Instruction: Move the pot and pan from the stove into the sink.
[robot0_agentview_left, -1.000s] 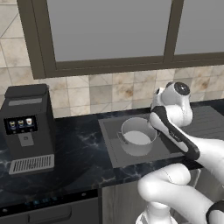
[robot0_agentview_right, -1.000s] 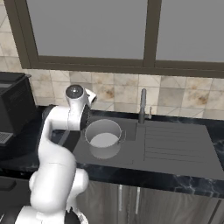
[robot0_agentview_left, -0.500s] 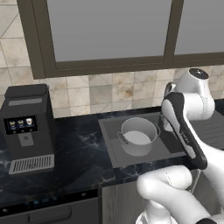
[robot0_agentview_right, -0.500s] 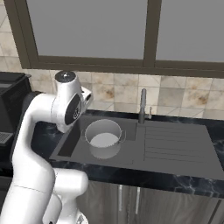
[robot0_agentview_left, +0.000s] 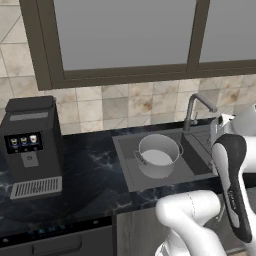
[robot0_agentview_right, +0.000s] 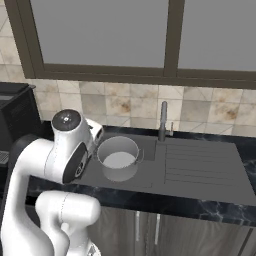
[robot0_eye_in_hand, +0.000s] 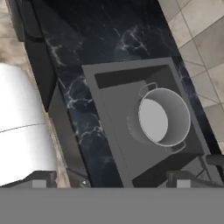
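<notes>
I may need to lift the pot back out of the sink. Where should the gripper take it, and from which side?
Probably from above, jaws straddling the thin rim of the pot midway between its two loop handles. It stands upright and open-topped in the sink, whose walls likely crowd a sideways approach, and the body looks too wide to span.

no readable text or labels; coffee machine (robot0_agentview_left: 31, 145) screen icons too small to read

The left base view looks forward and down from behind the arm's left side; the right base view does the same from its right. Both share the sink (robot0_agentview_left: 131, 175) (robot0_agentview_right: 200, 172) with the pot (robot0_agentview_left: 158, 155) (robot0_agentview_right: 118, 158). The hand view looks down on this pot (robot0_eye_in_hand: 164, 117) from high above.
</notes>
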